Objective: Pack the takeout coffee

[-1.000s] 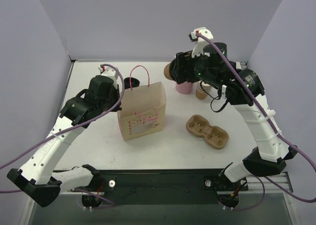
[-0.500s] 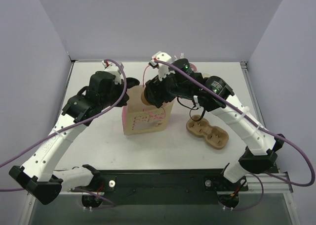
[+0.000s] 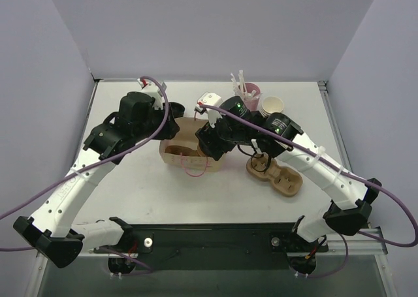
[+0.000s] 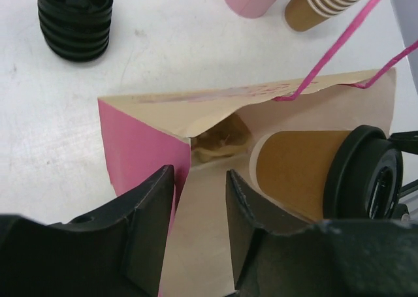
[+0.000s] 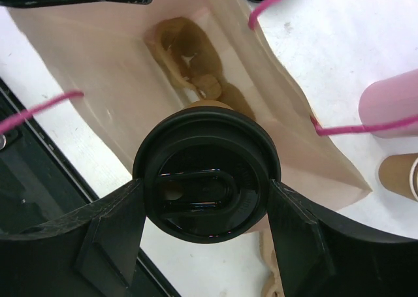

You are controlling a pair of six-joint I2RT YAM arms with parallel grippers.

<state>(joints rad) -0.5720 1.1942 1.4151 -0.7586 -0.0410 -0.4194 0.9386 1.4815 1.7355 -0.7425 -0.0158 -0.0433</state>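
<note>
- Since a second before, the right arm had swung from the spare cups [image 3: 273, 105] at the back of the surface [image 3: 140, 192] over to the paper bag [image 3: 175, 155]. The bag now showed shorter, with its mouth spread wide, and the jaws at the left rim had parted.
- The paper bag sat mid-surface between the two arms, its mouth open upward. Whether it leaned or was pressed down could not be told.
- The left end effector [image 4: 199, 179] hung at the bag's left rim. Its fingers stood moderately apart with the edge of the paper wall in the gap, apparently not pinched.
- The right end effector [image 5: 206, 189] was closed on the coffee cup [image 4: 297, 170], one finger on each side of the lid [image 4: 366, 173].
- The coffee cup was in the bag's mouth, its base past the rim and its lid about level with the rim.
- The cup's long axis ran along the right end effector's own line of reach, base first. The way to go therefore lay straight ahead of those fingers.
- A cup tray [image 5: 189, 55] lay on the bag's floor beyond the cup. In the right wrist view its sockets showed just beyond the lid, nearly in line with it.
- Judging by that, the cup needed little or no sideways correction before going down into a socket.
- The right arm was the only one placed to make that move. The left could at most steady the rim.
</note>
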